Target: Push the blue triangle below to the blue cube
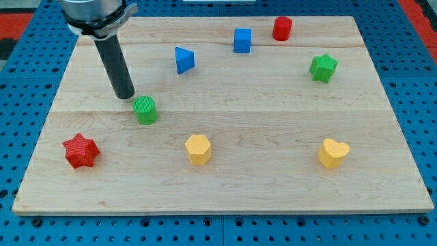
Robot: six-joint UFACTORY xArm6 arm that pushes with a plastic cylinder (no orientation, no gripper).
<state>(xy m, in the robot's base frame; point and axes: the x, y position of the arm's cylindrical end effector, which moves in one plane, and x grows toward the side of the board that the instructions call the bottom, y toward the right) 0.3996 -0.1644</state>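
One blue triangle (pixel 184 60) left of blue cube (pixel 242 40); my tip (pixel 125 96) beside ribbed green cylinder (pixel 145 110).

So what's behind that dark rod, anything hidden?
My tip rests just up-left of the green cylinder. Behind the rod only bare wooden board shows; whatever the rod covers cannot be seen.

A pale wooden board (pixel 225 184) with visible plank seams fills most of the view. It lies on a blue perforated base (pixel 416 75) dotted with regular holes. Red patches show at both top corners.
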